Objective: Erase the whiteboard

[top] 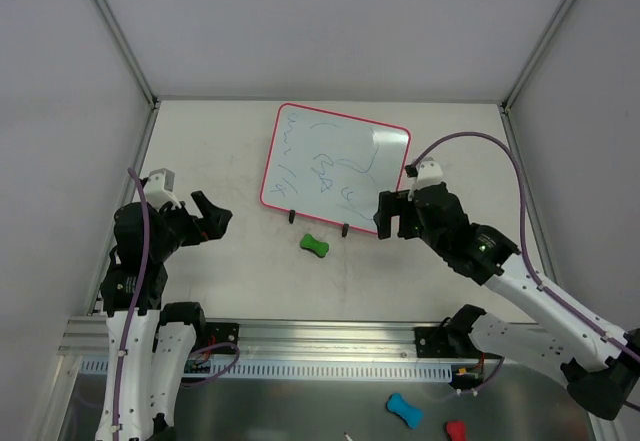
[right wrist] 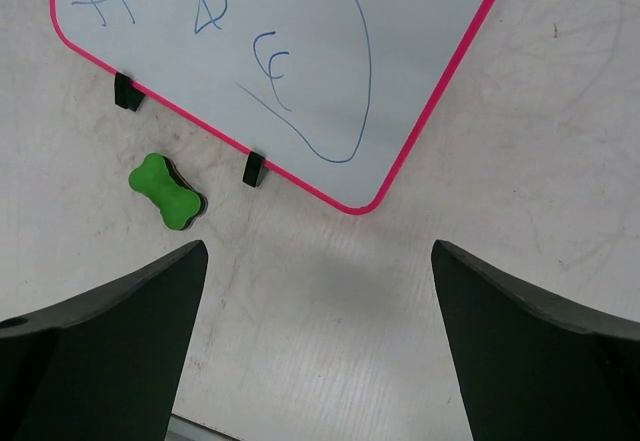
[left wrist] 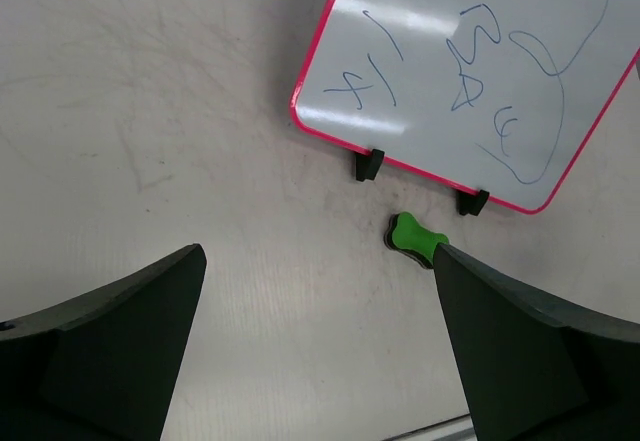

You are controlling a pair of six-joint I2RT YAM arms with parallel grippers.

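The whiteboard (top: pixel 335 169) with a pink-red frame and blue scribbles lies on the table at centre back, its two black feet at its near edge. It also shows in the left wrist view (left wrist: pixel 470 71) and the right wrist view (right wrist: pixel 290 51). A green bone-shaped eraser (top: pixel 315 246) lies just in front of the board, seen also in the left wrist view (left wrist: pixel 416 239) and the right wrist view (right wrist: pixel 167 192). My left gripper (top: pixel 212 217) is open and empty, left of the eraser. My right gripper (top: pixel 393 216) is open and empty, by the board's near right corner.
Grey walls with metal posts enclose the table. An aluminium rail (top: pixel 330 336) runs along the near edge. Below it lie a blue bone-shaped eraser (top: pixel 403 410) and a red one (top: pixel 455 430).
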